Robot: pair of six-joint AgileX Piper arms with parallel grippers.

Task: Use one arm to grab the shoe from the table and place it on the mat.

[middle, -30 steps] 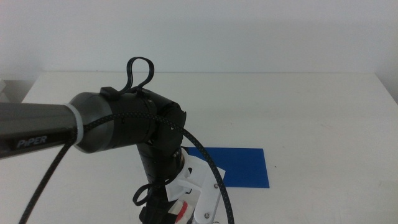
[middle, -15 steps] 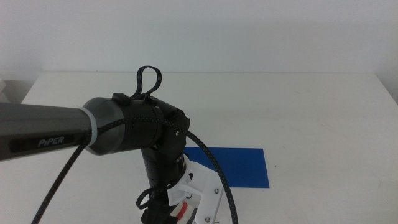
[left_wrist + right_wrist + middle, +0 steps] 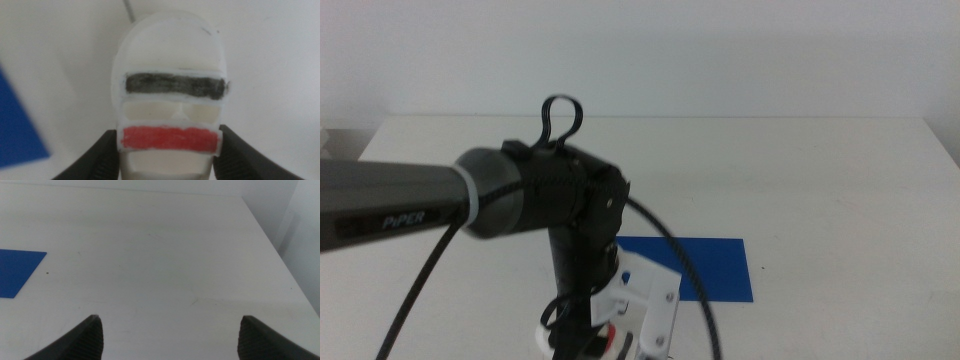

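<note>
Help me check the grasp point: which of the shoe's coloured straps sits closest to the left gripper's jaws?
The red strap. On the shoe it lies right between the left gripper jaws, while the dark strap lies further toward the rounded end.

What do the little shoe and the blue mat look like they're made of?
The shoe looks like matte white moulded plastic or foam: rounded edges, with a black and a red strap that look painted on. The left hand straddles it. The mat looks like thin, flat sheet, perhaps paper or felt; its even blue shows no gloss.
</note>
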